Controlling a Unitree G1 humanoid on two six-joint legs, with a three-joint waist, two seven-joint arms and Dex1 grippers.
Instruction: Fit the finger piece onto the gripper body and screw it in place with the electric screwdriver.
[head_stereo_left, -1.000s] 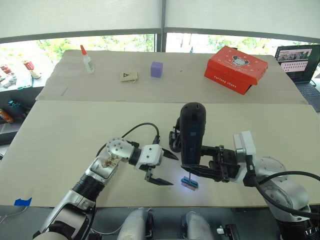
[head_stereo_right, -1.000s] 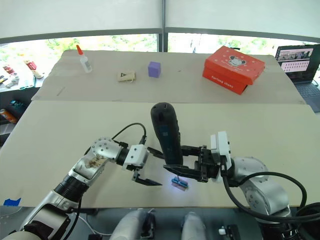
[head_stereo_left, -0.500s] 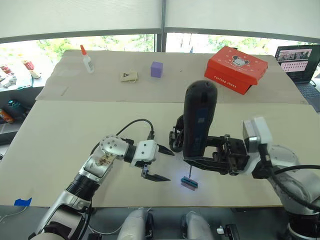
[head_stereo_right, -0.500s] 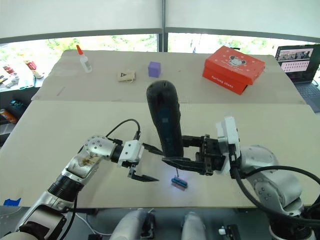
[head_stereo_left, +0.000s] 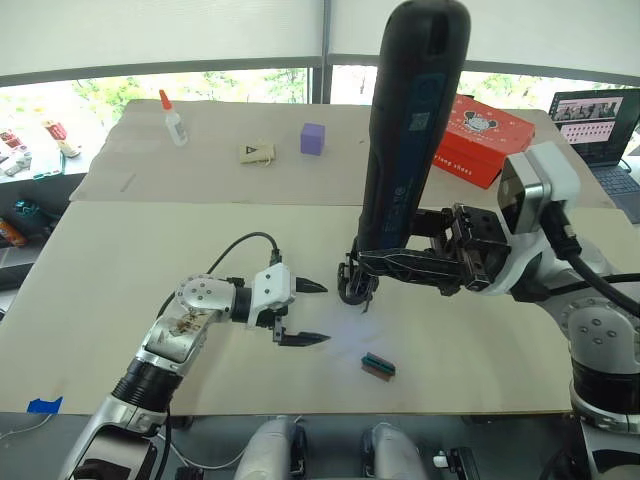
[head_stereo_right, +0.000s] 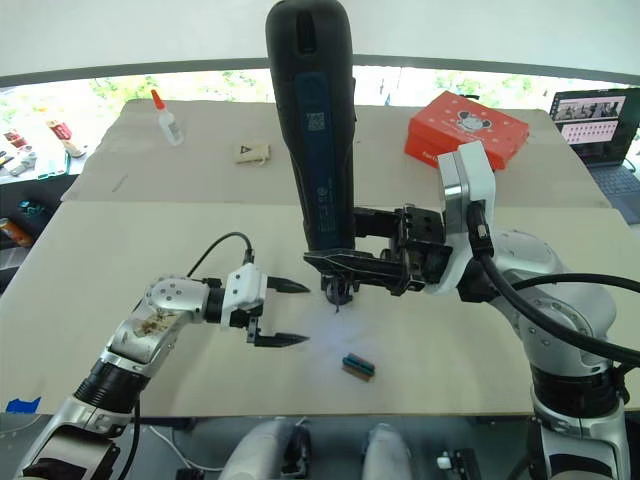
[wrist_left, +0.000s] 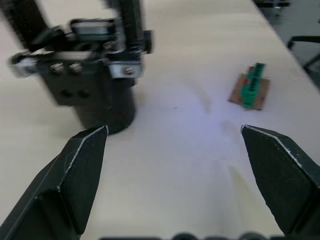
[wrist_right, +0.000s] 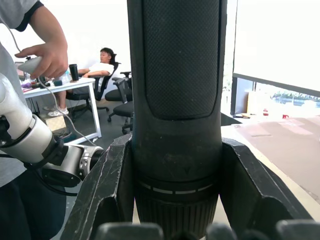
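My right gripper (head_stereo_left: 388, 264) is shut on the electric screwdriver (head_stereo_left: 410, 120), a thick black tool with a blue label, held upright and high above the table. In the right wrist view both fingers (wrist_right: 107, 200) clasp its lower barrel (wrist_right: 175, 100). Its lower end hangs near the gripper body (head_stereo_left: 352, 285), a small black assembly with a round base (wrist_left: 102, 105), standing mid-table. My left gripper (head_stereo_left: 322, 312) is open with nothing between its fingers, low over the table just left of the gripper body. The finger piece is on the gripper body.
A small green-and-dark block (head_stereo_left: 378, 365) lies near the table's front edge. At the back are a red box (head_stereo_left: 485, 140), a purple cube (head_stereo_left: 314, 138), a glue bottle (head_stereo_left: 174, 118), a small card (head_stereo_left: 258, 152) and a laptop (head_stereo_left: 595, 120). People (wrist_right: 45, 55) stand and sit beyond.
My right arm has lifted the screwdriver up and away from the green block toward the gripper body. The left gripper has drawn back slightly to the left, still open.
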